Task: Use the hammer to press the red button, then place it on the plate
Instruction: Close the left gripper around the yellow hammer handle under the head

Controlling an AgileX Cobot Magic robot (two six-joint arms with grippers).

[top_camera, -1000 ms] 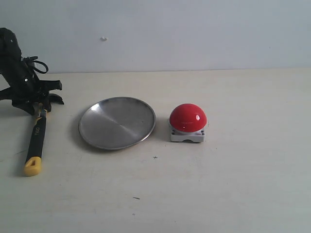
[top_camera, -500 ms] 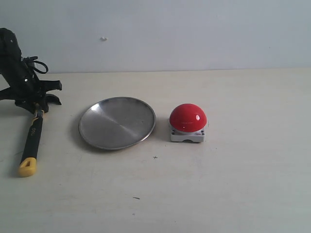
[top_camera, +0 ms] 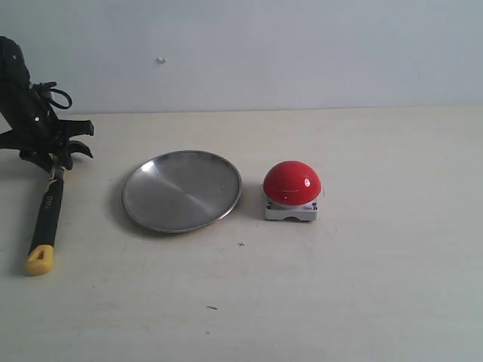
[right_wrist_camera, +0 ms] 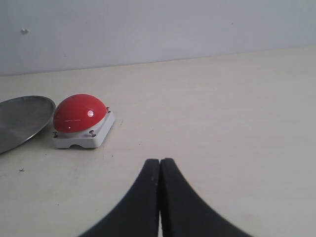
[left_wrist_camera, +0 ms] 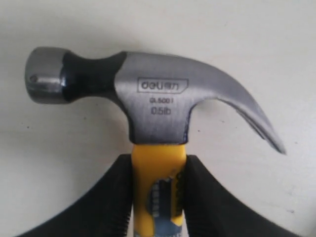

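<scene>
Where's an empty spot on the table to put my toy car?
There's lots of bare table right of the red button in the exterior view, and a strip in front of the plate. It's crowded on the left, where the left gripper grips the hammer; the plate-to-button gap is narrow.

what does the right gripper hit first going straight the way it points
Way looks free: the shut right gripper points over bare cream tabletop toward the pale wall; the glossy red dome button sits off that line.
</scene>
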